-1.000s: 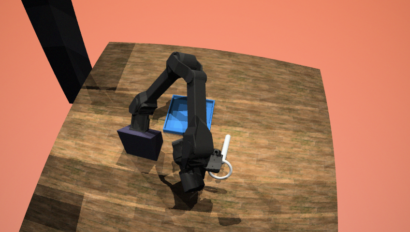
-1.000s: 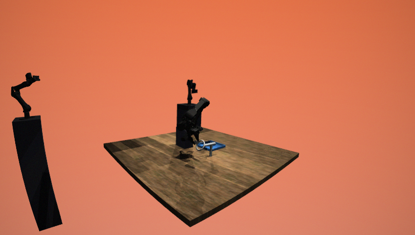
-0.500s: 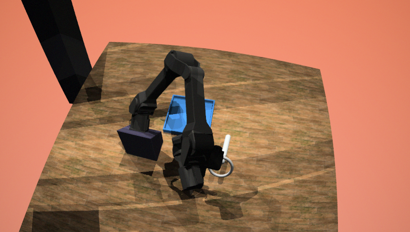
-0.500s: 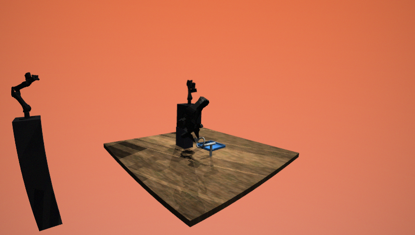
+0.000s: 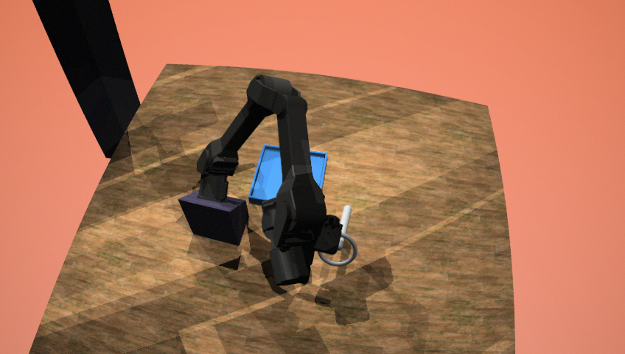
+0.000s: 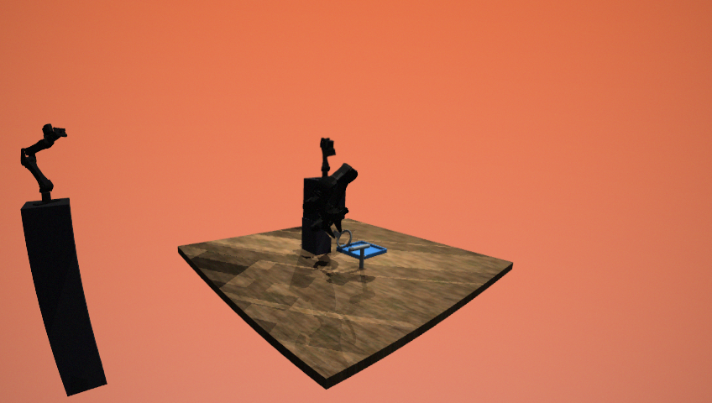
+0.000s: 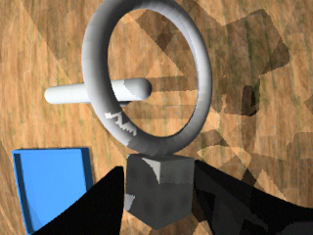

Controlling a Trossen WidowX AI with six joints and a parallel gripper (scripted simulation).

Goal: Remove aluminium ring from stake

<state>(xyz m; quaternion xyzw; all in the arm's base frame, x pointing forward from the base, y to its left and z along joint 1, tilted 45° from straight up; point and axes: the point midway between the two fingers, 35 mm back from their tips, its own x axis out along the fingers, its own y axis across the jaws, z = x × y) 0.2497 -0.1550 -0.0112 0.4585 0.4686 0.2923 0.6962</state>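
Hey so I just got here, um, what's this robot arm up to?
The arm's hand is shut on the tab of a metal ring, holding it tilted up in the air near the cross-bar of a stake. The ring isn't in the blue tray yet. I can't tell for sure if it's completely clear of the bar.

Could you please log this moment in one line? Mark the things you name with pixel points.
gripper [image 5: 329, 237] [image 6: 335, 234] [image 7: 158, 170]: shut on tab [image 6: 337, 233] [image 7: 158, 188] | ring [image 5: 337, 264] [image 6: 337, 239] [image 7: 94, 54]: raised, tilted, near cross-bar [image 5: 346, 219] [image 6: 360, 247] [image 7: 66, 94] | blue tray [image 5: 259, 200] [image 6: 368, 257] [image 7: 49, 150]: ring not inside
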